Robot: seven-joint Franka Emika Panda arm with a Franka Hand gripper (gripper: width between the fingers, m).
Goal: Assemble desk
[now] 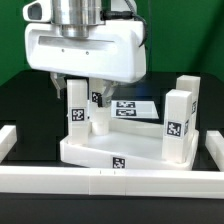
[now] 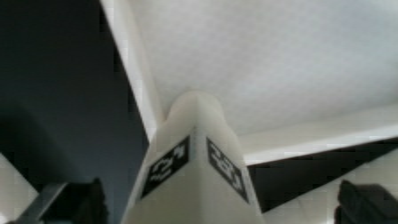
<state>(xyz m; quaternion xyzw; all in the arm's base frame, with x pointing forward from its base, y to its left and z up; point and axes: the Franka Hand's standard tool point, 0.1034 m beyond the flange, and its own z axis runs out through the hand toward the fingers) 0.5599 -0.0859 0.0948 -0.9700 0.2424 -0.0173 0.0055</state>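
Desk assembly, mid-course: the tabletop [image 1: 110, 150] is lying inverted against the front border rail [image 1: 110, 180], with four legs standing on it. The gripper [image 1: 82, 88] is hovering with its jaws spread wide around the nearest leg [image 2: 192, 150], gripping nothing. Judging by this, no leg is awaiting placing.

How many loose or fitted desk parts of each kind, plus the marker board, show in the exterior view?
Tabletop: 1
Legs: 4
Marker board: 1
Total: 6
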